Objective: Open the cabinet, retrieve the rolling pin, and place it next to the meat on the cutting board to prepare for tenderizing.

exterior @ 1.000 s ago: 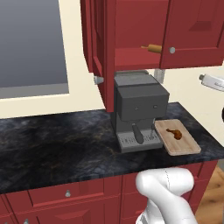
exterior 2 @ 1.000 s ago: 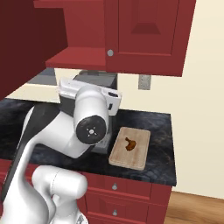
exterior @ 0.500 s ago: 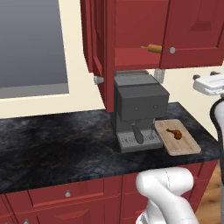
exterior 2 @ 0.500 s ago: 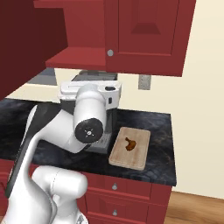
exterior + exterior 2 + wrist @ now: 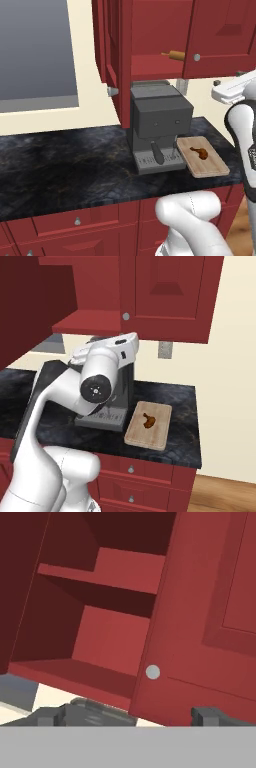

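The cabinet (image 5: 150,35) hangs above the counter with its left door swung open and its right door (image 5: 165,291) shut. On its lower shelf lies the rolling pin (image 5: 172,54), one end poking out from behind the shut door. The cutting board (image 5: 202,156) lies on the counter right of the coffee machine, and the meat (image 5: 199,151) rests on it. In the hand view my gripper (image 5: 127,716) is open and empty, below the shut door's silver knob (image 5: 153,672) and facing the open red compartment. My hand (image 5: 117,346) hovers in front of the coffee machine.
A grey coffee machine (image 5: 159,125) stands under the cabinet on the dark stone counter (image 5: 65,165). The open left door (image 5: 117,55) juts out towards me. Red drawers (image 5: 75,222) run below the counter. A window (image 5: 35,50) is at the left.
My arm has lifted and swung in towards the cabinet, raising the hand nearer the shut door. The gripper has stayed open. Nothing on the counter or shelf has moved.
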